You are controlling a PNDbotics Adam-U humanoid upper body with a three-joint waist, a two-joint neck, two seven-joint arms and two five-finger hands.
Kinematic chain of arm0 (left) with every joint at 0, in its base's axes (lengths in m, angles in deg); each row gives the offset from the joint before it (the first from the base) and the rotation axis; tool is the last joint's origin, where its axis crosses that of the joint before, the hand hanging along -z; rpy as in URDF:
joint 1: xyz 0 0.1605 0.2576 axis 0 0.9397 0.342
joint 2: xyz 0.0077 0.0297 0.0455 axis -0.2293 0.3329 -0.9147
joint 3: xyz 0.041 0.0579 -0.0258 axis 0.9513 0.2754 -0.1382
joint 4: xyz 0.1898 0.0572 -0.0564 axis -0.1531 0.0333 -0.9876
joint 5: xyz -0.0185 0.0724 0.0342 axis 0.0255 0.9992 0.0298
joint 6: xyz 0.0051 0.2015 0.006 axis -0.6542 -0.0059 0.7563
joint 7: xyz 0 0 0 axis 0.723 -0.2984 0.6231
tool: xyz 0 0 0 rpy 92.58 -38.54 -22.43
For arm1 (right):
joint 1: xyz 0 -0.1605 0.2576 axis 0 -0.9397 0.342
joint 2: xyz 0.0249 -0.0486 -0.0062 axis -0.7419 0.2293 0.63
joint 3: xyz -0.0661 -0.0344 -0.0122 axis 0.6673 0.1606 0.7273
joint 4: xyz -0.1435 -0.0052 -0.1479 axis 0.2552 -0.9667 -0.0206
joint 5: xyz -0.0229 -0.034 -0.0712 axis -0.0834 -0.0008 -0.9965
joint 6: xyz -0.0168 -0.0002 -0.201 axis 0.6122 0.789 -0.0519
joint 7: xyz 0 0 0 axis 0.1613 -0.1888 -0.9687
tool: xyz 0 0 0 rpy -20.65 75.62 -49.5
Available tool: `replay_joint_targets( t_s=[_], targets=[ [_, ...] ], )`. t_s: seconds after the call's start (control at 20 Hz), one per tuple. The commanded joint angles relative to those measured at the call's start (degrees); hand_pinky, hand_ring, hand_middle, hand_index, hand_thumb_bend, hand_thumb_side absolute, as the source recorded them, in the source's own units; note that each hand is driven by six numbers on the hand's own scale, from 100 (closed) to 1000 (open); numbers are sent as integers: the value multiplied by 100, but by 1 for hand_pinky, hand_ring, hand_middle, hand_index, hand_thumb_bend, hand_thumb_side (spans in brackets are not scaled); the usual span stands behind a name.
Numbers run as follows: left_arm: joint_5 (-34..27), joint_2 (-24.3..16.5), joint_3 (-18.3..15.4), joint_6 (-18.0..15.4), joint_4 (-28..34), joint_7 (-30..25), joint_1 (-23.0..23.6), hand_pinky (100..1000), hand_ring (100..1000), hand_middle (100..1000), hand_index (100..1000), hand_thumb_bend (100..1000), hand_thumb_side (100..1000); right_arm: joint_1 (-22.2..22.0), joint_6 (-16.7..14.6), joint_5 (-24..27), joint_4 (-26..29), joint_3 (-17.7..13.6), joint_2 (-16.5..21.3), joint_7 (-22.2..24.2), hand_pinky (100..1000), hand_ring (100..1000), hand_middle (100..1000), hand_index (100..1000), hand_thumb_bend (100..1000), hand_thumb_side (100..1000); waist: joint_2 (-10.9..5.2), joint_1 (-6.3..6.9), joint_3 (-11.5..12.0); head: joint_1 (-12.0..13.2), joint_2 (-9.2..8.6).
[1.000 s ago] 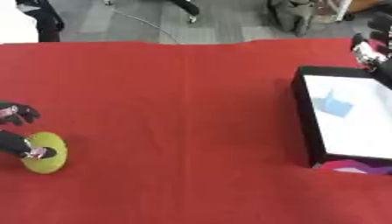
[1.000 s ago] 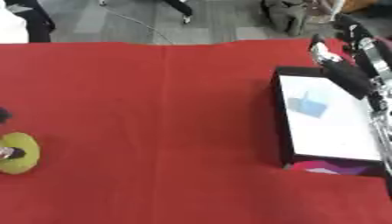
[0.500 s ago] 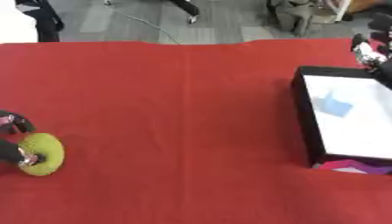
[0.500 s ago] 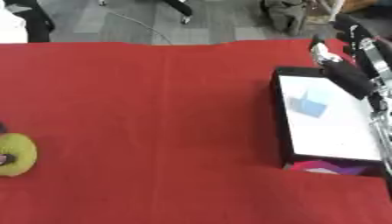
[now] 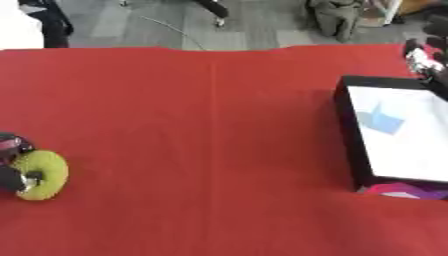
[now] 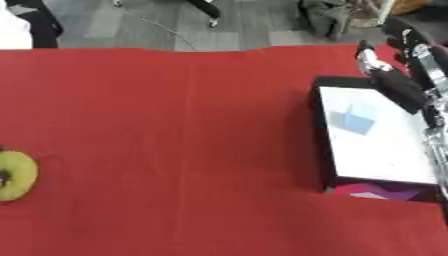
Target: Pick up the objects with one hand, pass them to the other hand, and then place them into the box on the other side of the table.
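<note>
Left hand [image 5: 10, 165]: far left edge, mid-low; dark fingers curled around the yellow-green ring [image 5: 41, 175], holding it at or just above the red cloth [image 5: 201, 150]
Right hand [image 6: 398, 80]: upper right, over the far rim of the box [image 6: 322, 145]; its fingers are spread open
Box: right side, black walls, white floor with a pale blue patch
Risk: ring held only at its edge, so it may slip during transfer; the hands are well apart
Surroundings: magenta item at the box's near corner; middle cloth bare, nothing blocks the path
</note>
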Motion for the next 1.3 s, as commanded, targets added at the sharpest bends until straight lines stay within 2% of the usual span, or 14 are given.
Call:
replay_joint_targets(
  t_s=[0.05, 0.15, 0.45, 0.65, 0.8, 0.85, 1.05, 1.15, 1.3],
  targets=[
    [55, -187, -78, 498, 314, -382, -46, 794, 678, 588, 539, 100, 102, 49, -2, -7, 70, -36, 66, -32, 1000, 1000, 954, 1000, 100, 628, -121, 13, 7, 23, -43],
    [57, -203, -125, 570, 565, -306, -33, 770, 642, 560, 502, 100, 150, 49, 2, -4, 72, -38, 69, -42, 1000, 1000, 952, 1000, 100, 628, -126, 14, 12, 22, -45],
    [-231, -222, -304, 771, 1405, 49, -78, 742, 610, 532, 468, 100, 243, 61, 3, 14, 86, -26, 70, -55, 1000, 1000, 950, 1000, 100, 632, -137, 15, 29, -14, -61],
    [-607, -170, -400, 893, 2021, 643, -126, 709, 565, 495, 450, 100, 315, 158, -39, 37, 138, 62, 55, 23, 1000, 1000, 950, 1000, 100, 626, -142, 14, 43, -37, -73],
    [-990, -38, -397, 904, 2357, 1315, -142, 670, 532, 460, 440, 100, 392, 328, -107, 23, 210, 238, 3, 205, 1000, 1000, 953, 1000, 100, 620, -150, 8, 50, -84, -77],
    [-1168, 20, -388, 862, 2433, 1582, -143, 644, 510, 438, 433, 100, 427, 398, -137, 1, 236, 325, -16, 311, 1000, 1000, 953, 1000, 100, 616, -153, 4, 52, -111, -82],
    [-1872, 200, -297, 561, 2481, 2614, -126, 602, 475, 390, 411, 100, 449, 682, -263, -131, 333, 645, -119, 765, 997, 1000, 964, 1000, 100, 598, -157, -11, 59, -201, -100],
    [-2238, 413, -225, 291, 2487, 3267, -127, 584, 460, 369, 399, 100, 457, 1022, -368, -213, 406, 1010, -263, 1222, 993, 1000, 966, 1000, 100, 593, -163, -32, 75, -280, -83],
    [-2572, 666, -53, -108, 2384, 4071, -119, 559, 446, 356, 387, 100, 469, 1426, -450, -429, 435, 1387, -492, 1855, 988, 1000, 968, 1000, 100, 550, -174, -62, 87, -330, -29]
  ],
)
